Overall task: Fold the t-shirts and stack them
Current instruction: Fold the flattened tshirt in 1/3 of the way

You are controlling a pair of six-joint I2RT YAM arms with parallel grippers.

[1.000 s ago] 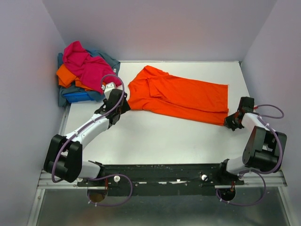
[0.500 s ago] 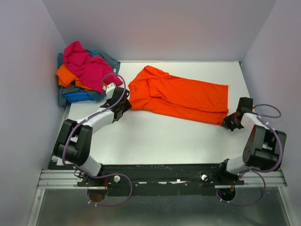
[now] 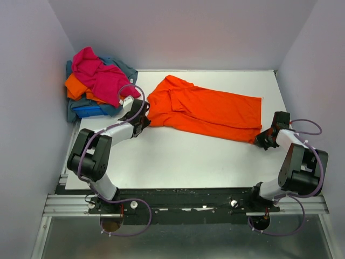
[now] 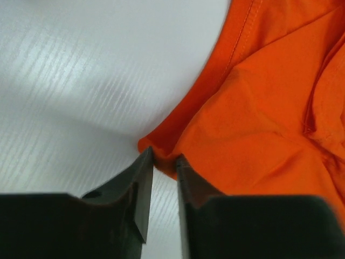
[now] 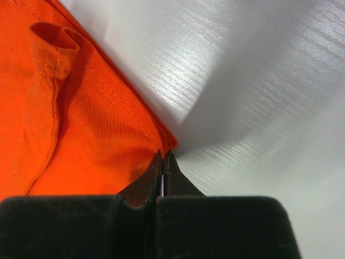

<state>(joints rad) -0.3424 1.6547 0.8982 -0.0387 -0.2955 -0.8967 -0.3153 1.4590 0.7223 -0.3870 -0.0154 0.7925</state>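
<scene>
An orange t-shirt (image 3: 210,110), folded lengthwise, lies across the white table. My left gripper (image 3: 142,121) is at its near left corner. In the left wrist view the gripper (image 4: 164,156) has narrow jaws pinching the shirt's corner (image 4: 259,108) at their tips. My right gripper (image 3: 262,139) is at the shirt's near right corner. In the right wrist view the gripper (image 5: 163,155) is shut on the hem corner of the shirt (image 5: 64,124). A heap of other t-shirts lies at the back left: magenta (image 3: 99,75), orange (image 3: 75,86), grey-blue (image 3: 123,66), in a royal blue bin.
Grey walls close in the table (image 3: 178,156) on the left, back and right. The heap sits against the left wall, close behind the left arm (image 3: 94,151). The arm bases and a black rail (image 3: 183,202) run along the near edge.
The left arm has drawn its elbow down and back while its gripper slid a little right onto the shirt's corner. The right arm has hardly moved.
</scene>
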